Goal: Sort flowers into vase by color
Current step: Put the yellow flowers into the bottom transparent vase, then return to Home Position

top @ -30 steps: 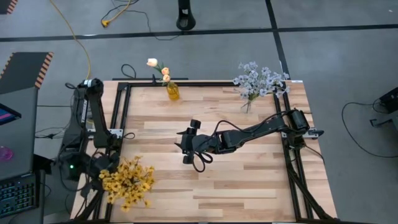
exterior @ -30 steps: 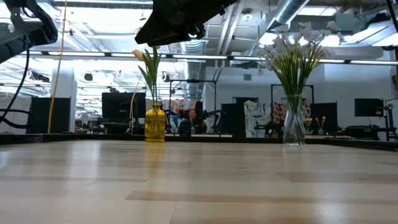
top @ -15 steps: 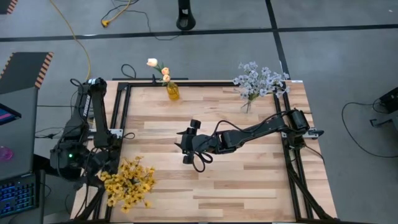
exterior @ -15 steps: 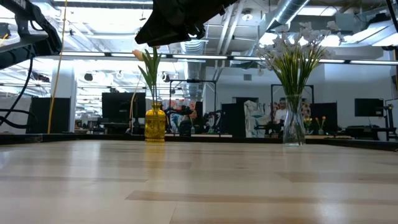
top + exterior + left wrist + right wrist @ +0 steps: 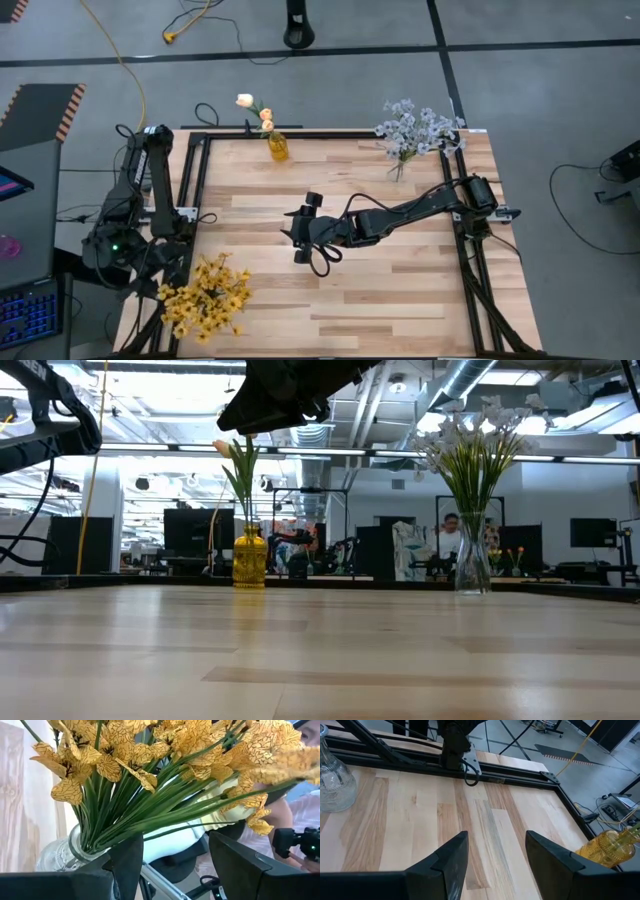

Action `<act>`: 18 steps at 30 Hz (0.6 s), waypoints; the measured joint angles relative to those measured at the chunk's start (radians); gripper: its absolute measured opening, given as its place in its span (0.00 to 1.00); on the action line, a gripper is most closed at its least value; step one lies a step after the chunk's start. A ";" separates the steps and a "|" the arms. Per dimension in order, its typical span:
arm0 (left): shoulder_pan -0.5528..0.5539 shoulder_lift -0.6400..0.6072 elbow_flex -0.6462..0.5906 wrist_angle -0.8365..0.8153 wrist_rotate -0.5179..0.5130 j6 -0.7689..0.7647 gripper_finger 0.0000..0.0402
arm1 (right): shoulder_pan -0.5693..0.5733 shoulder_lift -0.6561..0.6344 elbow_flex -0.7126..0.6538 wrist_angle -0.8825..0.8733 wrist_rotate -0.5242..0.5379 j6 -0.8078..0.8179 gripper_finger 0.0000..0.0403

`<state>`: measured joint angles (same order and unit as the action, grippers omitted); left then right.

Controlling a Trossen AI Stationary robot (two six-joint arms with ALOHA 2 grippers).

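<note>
High view: left gripper (image 5: 165, 283) is beside the clear vase (image 5: 62, 854) of yellow flowers (image 5: 205, 298) at the table's (image 5: 400, 280) near-left corner; right gripper (image 5: 300, 232) hovers mid-table, fingers apart, empty.

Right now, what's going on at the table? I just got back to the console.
The left gripper sits at the table's near-left corner, its fingers beside a clear glass vase full of yellow flowers; it isn't gripping the vase. The right gripper hangs open and empty above mid-table. At the far edge, the peach tulip buds stand in a yellow vase and the pale blue-white sprays in a second clear vase. No loose flowers show on the table.
</note>
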<state>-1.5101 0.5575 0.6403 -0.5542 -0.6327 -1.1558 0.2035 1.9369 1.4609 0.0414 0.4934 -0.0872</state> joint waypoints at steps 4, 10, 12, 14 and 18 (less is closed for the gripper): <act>0.000 0.001 0.001 0.007 -0.014 0.010 0.53 | 0.000 0.000 0.000 0.000 0.000 0.000 0.56; 0.000 0.000 0.069 0.003 -0.106 0.105 0.53 | 0.000 0.000 0.000 0.000 0.000 -0.001 0.56; 0.000 0.000 0.107 0.002 -0.139 0.169 0.53 | 0.000 0.000 0.000 0.000 0.000 -0.001 0.56; 0.000 0.001 0.146 -0.005 -0.176 0.223 0.53 | 0.000 0.000 0.000 0.000 0.000 -0.002 0.56; 0.005 0.008 0.208 -0.028 -0.304 0.292 0.53 | 0.000 0.000 0.000 0.000 0.000 -0.002 0.56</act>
<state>-1.5054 0.5650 0.8479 -0.5821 -0.9363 -0.8635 0.2035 1.9369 1.4609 0.0410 0.4934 -0.0895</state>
